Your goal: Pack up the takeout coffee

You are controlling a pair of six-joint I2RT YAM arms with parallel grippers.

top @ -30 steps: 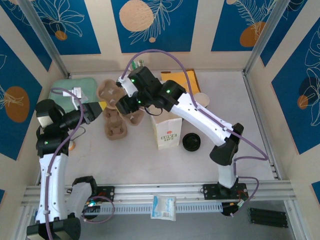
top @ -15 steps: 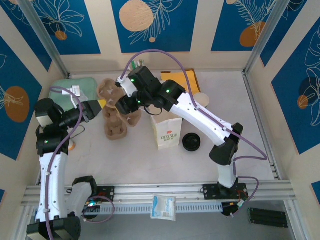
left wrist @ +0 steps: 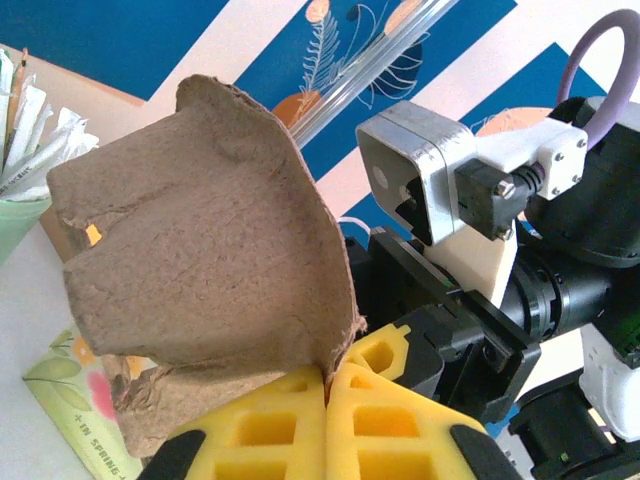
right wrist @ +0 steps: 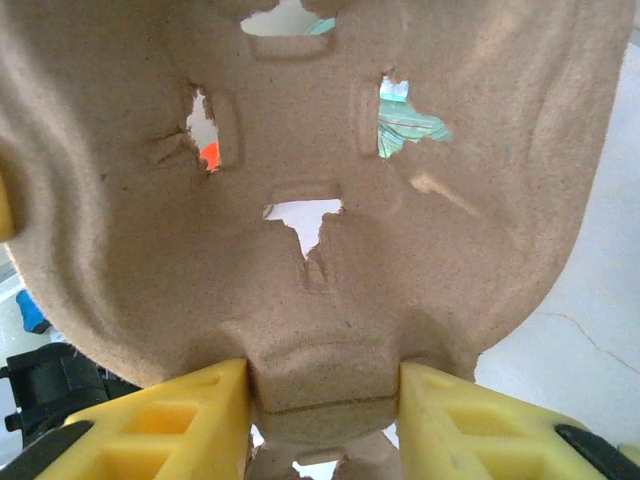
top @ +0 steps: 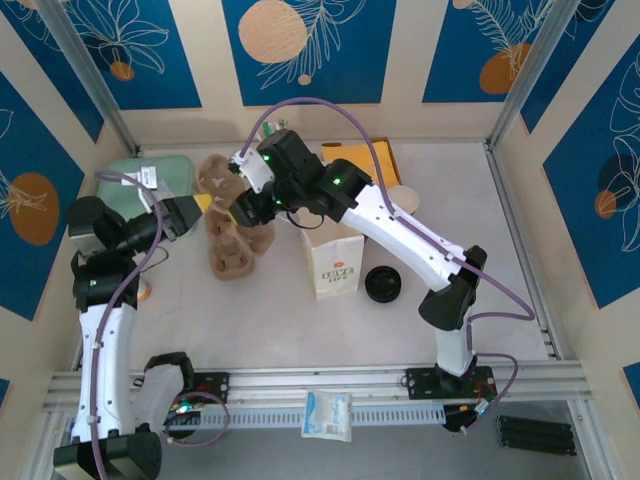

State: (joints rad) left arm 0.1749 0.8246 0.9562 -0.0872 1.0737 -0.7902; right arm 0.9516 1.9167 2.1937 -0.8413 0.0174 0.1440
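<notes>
Above the table point(top: 300, 320), left end effector point(left wrist: 325, 378) and right end effector point(right wrist: 323, 385) clamp the carrier point(top: 232, 255); takeout coffee point(top: 404, 198), perhaps, well right.

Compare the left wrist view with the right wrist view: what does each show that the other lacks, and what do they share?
Left wrist view: the right arm's white camera housing and paper-wrapped sticks in a green holder. Right wrist view: cut-out holes through the brown moulded-pulp cup carrier. Both: that carrier, clamped between yellow fingers, by the left gripper and by the right gripper.
</notes>
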